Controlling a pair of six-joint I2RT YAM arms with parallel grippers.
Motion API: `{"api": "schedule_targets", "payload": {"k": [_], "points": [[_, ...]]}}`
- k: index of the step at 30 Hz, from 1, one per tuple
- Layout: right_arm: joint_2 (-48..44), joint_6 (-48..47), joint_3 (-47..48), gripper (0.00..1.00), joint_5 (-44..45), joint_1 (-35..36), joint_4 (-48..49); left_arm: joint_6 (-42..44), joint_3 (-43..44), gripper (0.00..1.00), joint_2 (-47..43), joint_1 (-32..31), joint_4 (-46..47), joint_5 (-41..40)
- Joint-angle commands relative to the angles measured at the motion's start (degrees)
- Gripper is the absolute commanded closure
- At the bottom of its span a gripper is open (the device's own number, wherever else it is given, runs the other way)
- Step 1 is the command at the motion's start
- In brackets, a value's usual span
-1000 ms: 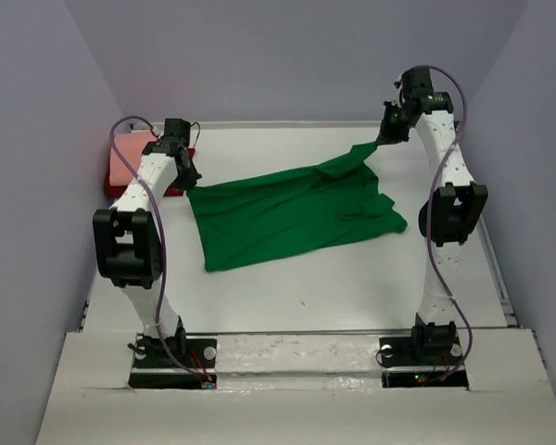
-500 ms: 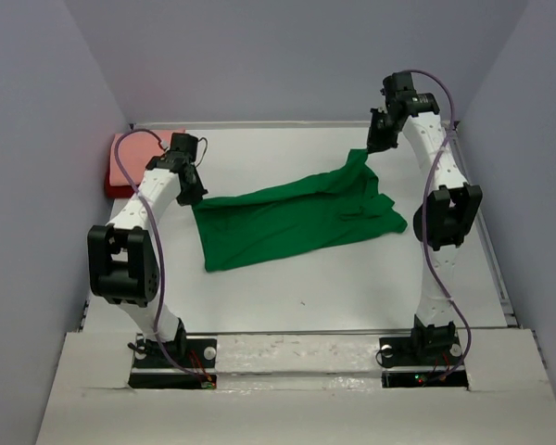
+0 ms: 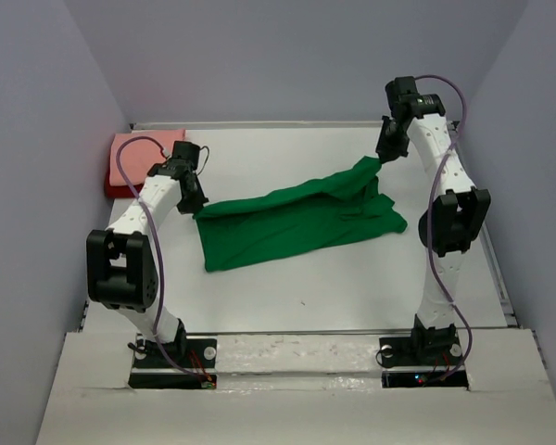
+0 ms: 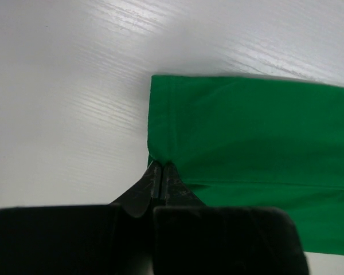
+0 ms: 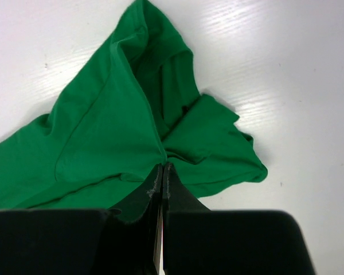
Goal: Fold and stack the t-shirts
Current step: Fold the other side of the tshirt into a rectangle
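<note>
The bright green t-shirt (image 3: 287,218) lies spread across the middle of the white table, its far edge lifted. My left gripper (image 3: 195,202) is shut on the shirt's far left corner (image 4: 160,156). My right gripper (image 3: 382,156) is shut on the far right part of the shirt (image 5: 160,150), pulled up into a peak above the table. A salmon-pink t-shirt (image 3: 134,153) lies folded at the far left corner on top of a dark red t-shirt (image 3: 111,188), only an edge of which shows.
The table's raised rim (image 3: 496,269) runs along the right side, and grey walls (image 3: 37,185) close in on both sides and the back. Bare white tabletop (image 3: 334,287) lies in front of the green shirt.
Both grippers have carried the shirt's far edge toward the near side. The left one moved right and nearer, off the pink stack. The right one moved nearer, and the lifted fold sits further over the shirt.
</note>
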Motion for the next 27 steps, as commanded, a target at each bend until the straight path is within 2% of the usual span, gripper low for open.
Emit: {"api": "schedule_targets", "payload": {"k": [1,11,27], "points": [[-5.0,1.4,-4.8,1.00,4.8,1.0,-0.1,-0.2,-1.8,1.00,-4.1,-1.7,-0.4,-1.0],[-7.9,2.1,-16.5,1.00,6.0,2.9,3.9,-1.7,-4.7,1.00,-5.2,-4.4,0.4,-1.2],[-8.2,3.0,-21.3,1.00,10.4,3.5,3.8,-4.4,-7.6,1.00,-1.9,-4.5,-0.1,-3.9]]}}
